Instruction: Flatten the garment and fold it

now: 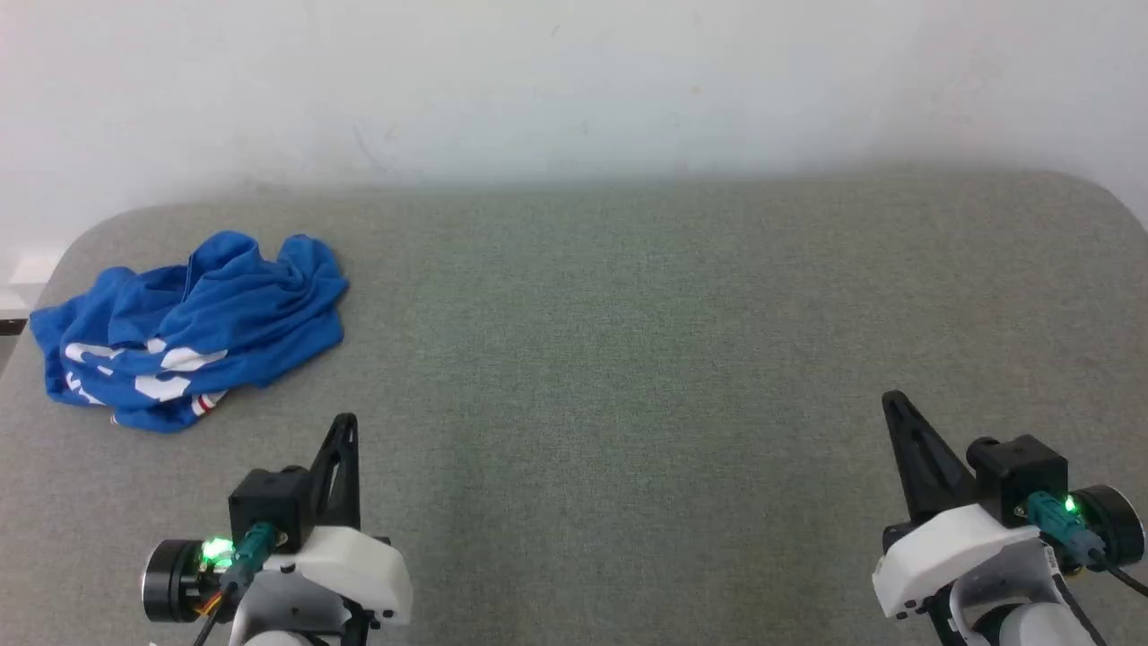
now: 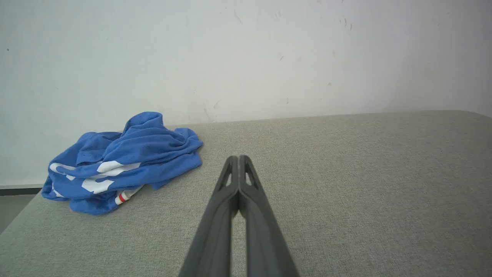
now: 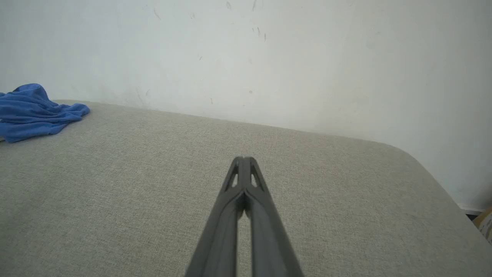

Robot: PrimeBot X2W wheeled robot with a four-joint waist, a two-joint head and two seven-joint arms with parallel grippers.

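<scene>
The garment (image 1: 188,327) is a crumpled royal-blue T-shirt with white lettering and a bit of red-and-white trim, lying bunched at the far left of the grey table (image 1: 628,359). In the left wrist view the garment (image 2: 123,161) lies ahead and to the left of my fingers. Its edge also shows at the far left of the right wrist view, garment (image 3: 34,113). My left gripper (image 1: 345,422) is shut and empty, just near and right of the heap. My right gripper (image 1: 891,399) is shut and empty, far off at the lower right.
A pale wall (image 1: 574,81) stands right behind the table's far edge. The table's rounded corners show at the far left (image 1: 81,238) and far right (image 1: 1117,193). A wide stretch of bare grey cloth surface lies between the two grippers.
</scene>
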